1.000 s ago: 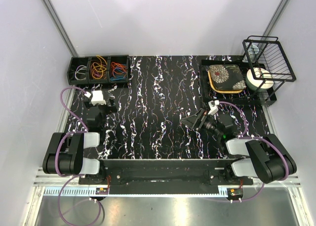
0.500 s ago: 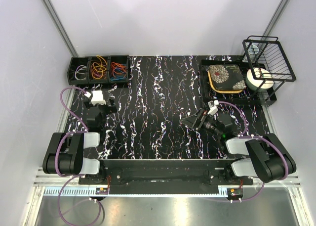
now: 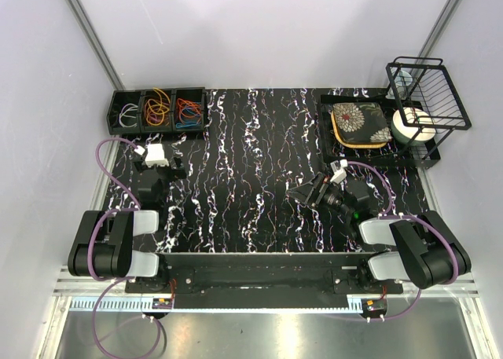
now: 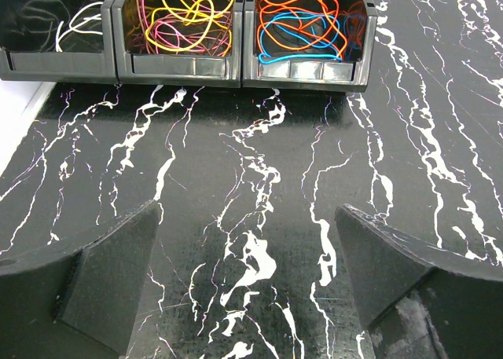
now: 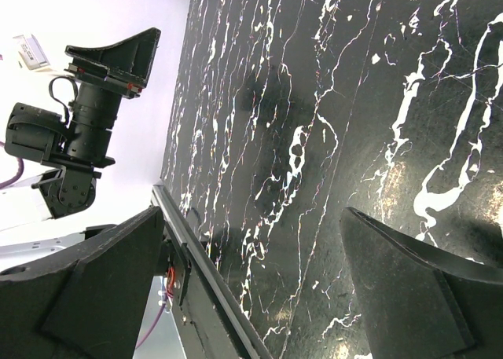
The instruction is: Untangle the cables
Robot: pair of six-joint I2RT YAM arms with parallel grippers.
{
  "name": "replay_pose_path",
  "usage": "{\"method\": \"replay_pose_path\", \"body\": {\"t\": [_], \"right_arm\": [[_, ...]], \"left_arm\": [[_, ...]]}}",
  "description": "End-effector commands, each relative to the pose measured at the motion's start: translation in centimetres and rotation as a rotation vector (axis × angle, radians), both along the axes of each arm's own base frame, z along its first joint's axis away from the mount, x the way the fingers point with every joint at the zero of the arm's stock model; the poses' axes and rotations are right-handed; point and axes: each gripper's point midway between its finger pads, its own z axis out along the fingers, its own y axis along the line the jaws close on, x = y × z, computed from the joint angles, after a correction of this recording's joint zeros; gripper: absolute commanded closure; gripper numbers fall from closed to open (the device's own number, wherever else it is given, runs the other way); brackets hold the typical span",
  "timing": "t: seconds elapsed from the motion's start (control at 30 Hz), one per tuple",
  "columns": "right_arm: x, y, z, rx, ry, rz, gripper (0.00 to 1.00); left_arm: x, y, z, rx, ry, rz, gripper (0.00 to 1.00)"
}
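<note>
Black marbled tabletop [image 4: 236, 186]; thin looped cables [image 4: 305, 20] in plastic bins [image 4: 302, 69].

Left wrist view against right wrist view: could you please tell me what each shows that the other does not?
Only the left wrist view shows the three black bins holding the cables: whitish in the left bin, yellow and pink in the middle, orange and blue in the right. Only the right wrist view shows the left arm from the side and the table's front rail. Both show the black marbled tabletop beneath an open, empty end effector: the left end effector and the right end effector.
</note>
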Motion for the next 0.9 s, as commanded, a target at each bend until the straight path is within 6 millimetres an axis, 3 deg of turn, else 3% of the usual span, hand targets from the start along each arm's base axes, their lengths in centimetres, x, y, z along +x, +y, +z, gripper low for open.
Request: {"method": "replay_pose_path", "body": {"t": [0.0,0.6,0.67,0.73,0.77,0.8,0.83,0.87], "right_arm": [[1.0,0.3,1.6,0.015,-0.056,-0.006,0.00],[1.7,-0.9,0.9,-0.029,-0.033,-0.102,0.00],[1.9,-1.3,0.1,-0.076,-0.004,-0.140,0.00],[2.7,-1.6,1.0,-0.123,-0.028,-0.188,0.00],[2.7,-1.8,0.4,-0.172,0.020,-0.200,0.00],[3.3,-2.6,1.4,-0.207,-0.012,-0.246,0.00],[2.6,-3.3,0.2,-0.274,0.048,-0.260,0.00],[3.3,-3.9,1.5,-0.295,0.026,-0.295,0.00]], "left_arm": [[0.5,-0.1,1.8,0.014,-0.077,-0.007,0.01],[0.4,-0.1,1.7,0.014,-0.074,-0.007,0.01],[0.5,-0.1,1.8,0.014,-0.077,-0.007,0.01],[0.4,0.0,1.8,0.014,-0.075,-0.005,0.01],[0.4,0.0,1.8,0.014,-0.075,-0.005,0.01],[0.4,0.0,1.7,0.014,-0.074,-0.005,0.01],[0.4,-0.1,1.7,0.014,-0.074,-0.007,0.01],[0.4,0.0,1.7,0.012,-0.074,-0.005,0.01]]}}
